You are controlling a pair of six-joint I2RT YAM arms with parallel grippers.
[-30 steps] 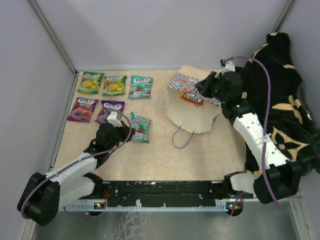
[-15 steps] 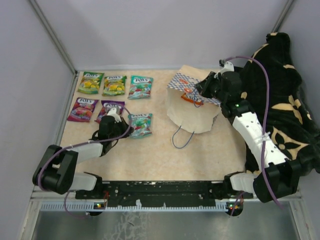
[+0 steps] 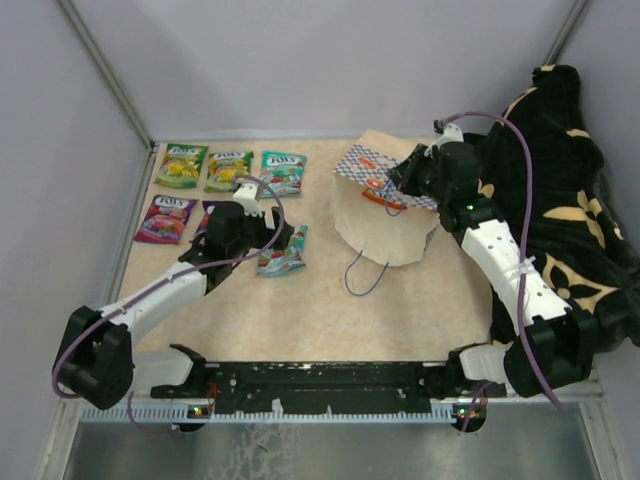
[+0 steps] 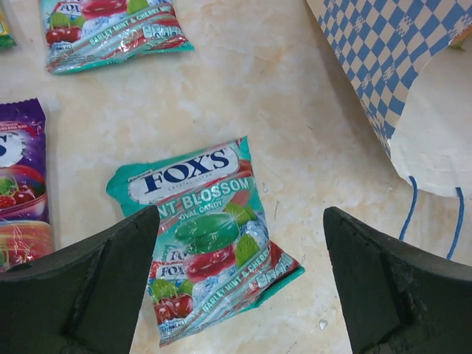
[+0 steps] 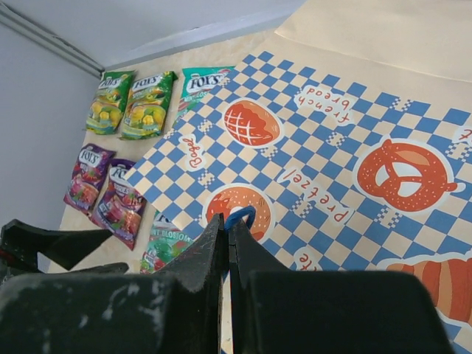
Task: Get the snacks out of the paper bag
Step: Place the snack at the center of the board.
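A teal snack packet (image 4: 203, 236) lies flat on the table under my left gripper (image 4: 242, 221), which is open and straddles it without touching it; from above it is the teal packet (image 3: 283, 250) under the left gripper (image 3: 270, 233). Several more snacks lie in rows at the far left: green (image 3: 181, 165), yellow-green (image 3: 229, 170), teal (image 3: 281, 172) and purple (image 3: 166, 218). The paper bag (image 3: 385, 225) lies on its side right of centre. My right gripper (image 5: 228, 225) is shut on the bag's blue cord handle (image 5: 240, 216) over the checkered band (image 5: 332, 147).
A black-and-tan blanket (image 3: 560, 180) is heaped at the right edge behind my right arm. The bag's other blue cord loop (image 3: 365, 280) trails on the table toward the front. Grey walls close in the left, back and right sides.
My left gripper has opened and let go of the teal packet, which now lies on the table. The left arm has stretched farther forward. The right gripper still holds the cord.
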